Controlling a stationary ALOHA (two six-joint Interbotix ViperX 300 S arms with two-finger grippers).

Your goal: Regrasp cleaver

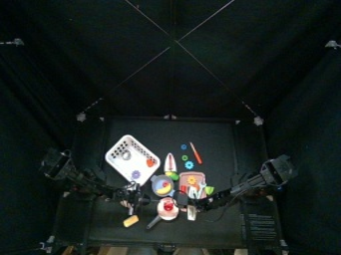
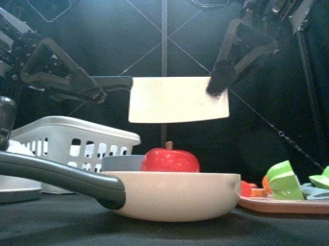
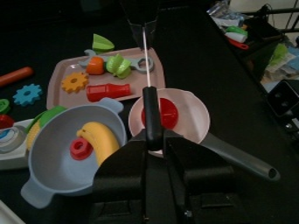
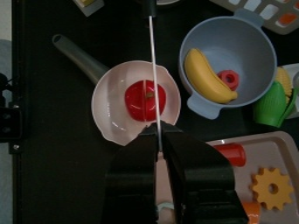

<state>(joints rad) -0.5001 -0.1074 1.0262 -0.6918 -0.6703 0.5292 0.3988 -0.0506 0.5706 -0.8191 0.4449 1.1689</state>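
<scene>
The cleaver (image 2: 180, 99) has a broad cream blade and hangs level above a pale pan (image 2: 174, 197) that holds a red apple (image 2: 170, 159). My left gripper (image 2: 113, 93) holds the handle at the blade's left end. My right gripper (image 2: 216, 88) is shut on its right end. In the left wrist view the blade (image 3: 149, 96) shows edge-on, running out from the jaws (image 3: 149, 150) over the pan (image 3: 201, 109). In the right wrist view the blade (image 4: 153, 79) also runs edge-on from the closed jaws (image 4: 156, 144) over the apple (image 4: 142, 98).
A white slotted basket (image 2: 64, 139) stands at the left. A tray (image 2: 276, 204) with toy food lies at the right. A blue bowl (image 4: 239, 39) with a banana (image 4: 208, 77) sits beside the pan. The pan's dark handle (image 2: 64, 178) points to the front left.
</scene>
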